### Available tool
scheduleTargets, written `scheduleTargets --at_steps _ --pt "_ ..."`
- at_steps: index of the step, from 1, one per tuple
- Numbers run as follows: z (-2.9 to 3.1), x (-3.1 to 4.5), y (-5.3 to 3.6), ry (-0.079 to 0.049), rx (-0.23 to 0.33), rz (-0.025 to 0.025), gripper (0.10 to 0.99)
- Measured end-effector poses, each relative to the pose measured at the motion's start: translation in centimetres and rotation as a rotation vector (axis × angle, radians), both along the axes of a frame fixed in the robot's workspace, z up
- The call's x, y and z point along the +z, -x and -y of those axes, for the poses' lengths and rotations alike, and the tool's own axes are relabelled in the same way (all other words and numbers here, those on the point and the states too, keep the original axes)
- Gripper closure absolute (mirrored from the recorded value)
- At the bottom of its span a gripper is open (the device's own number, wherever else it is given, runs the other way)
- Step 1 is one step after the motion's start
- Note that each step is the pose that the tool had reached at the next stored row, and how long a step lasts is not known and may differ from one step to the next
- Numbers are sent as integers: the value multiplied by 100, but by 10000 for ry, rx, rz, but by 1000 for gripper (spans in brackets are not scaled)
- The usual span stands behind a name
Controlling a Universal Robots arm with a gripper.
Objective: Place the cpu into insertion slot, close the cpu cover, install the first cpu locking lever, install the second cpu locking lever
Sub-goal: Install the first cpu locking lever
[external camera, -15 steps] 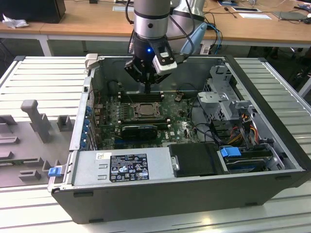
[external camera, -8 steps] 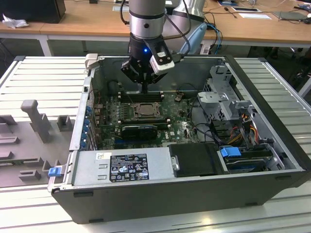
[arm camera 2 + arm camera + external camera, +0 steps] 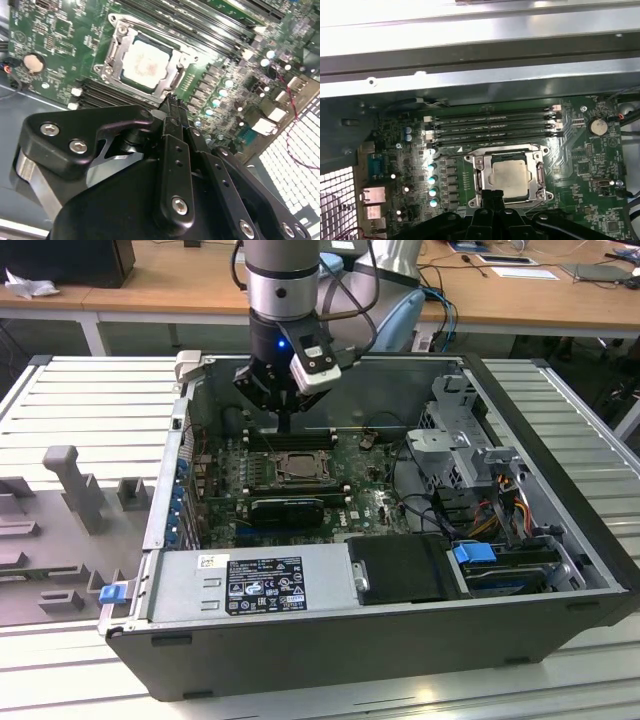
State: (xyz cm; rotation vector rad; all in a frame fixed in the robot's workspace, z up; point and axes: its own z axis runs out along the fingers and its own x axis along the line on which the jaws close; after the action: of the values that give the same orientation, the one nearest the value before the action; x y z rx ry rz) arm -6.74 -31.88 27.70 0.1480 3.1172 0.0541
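Second wrist view: your end effector has its fingers pressed together, holding nothing. Just ahead of its tips, the cpu lies flat in the insertion slot, with the cpu cover lying down around it in the first wrist view.
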Motion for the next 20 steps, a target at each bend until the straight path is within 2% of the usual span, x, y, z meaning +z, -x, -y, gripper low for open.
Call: scheduleTargets --at_steps 2,4,6,20 --pt "-1 -7 42 -2 48 3 980" --pt "-2 -18 42 -1 373 2 980" --pt "-2 -26 60 -3 473 1 980" --pt "-2 -39 216 -7 504 8 980"
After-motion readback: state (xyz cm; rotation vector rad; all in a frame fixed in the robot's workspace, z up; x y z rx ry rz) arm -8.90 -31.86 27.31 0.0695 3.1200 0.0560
